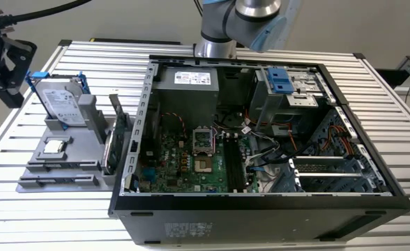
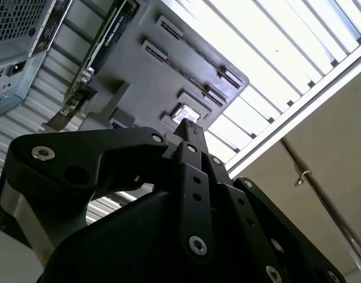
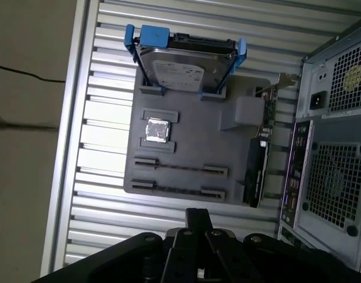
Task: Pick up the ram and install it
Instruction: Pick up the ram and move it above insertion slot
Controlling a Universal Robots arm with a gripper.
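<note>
**— Where's your claw, and has it got anything?**

— My gripper (image 3: 198,213) hangs high over the slatted table (image 1: 58,222), above the parts laid out at the exterior view's left. In both wrist views my fingers (image 2: 189,141) are drawn together into one narrow tip, and I see nothing between them.

**— So where's the ram?**

— Not picked up. I take the ram (image 3: 179,168) to be the thin dark strip standing on edge between two end blocks on the grey holder plate (image 3: 192,127). That is at the plate's end away from the hard drive (image 3: 180,68). A second row just beside it carries a similar strip, and I can't tell the two apart.

**— Why stand it on edge?**

— I'd judge it offers the long top edge upward for a pinch from above. The same seems true of the drive, propped upright in its blue bracket (image 3: 151,35). The expansion card (image 3: 257,177) also sits on edge, just beside the computer case (image 1: 261,201).

**— And why is the case like that?**

— It lies on its side in the middle of the exterior view with the panel off. That leaves the motherboard (image 1: 180,157) facing up. Its long black memory slots (image 1: 231,164) look empty and open to a straight approach from above.
</note>
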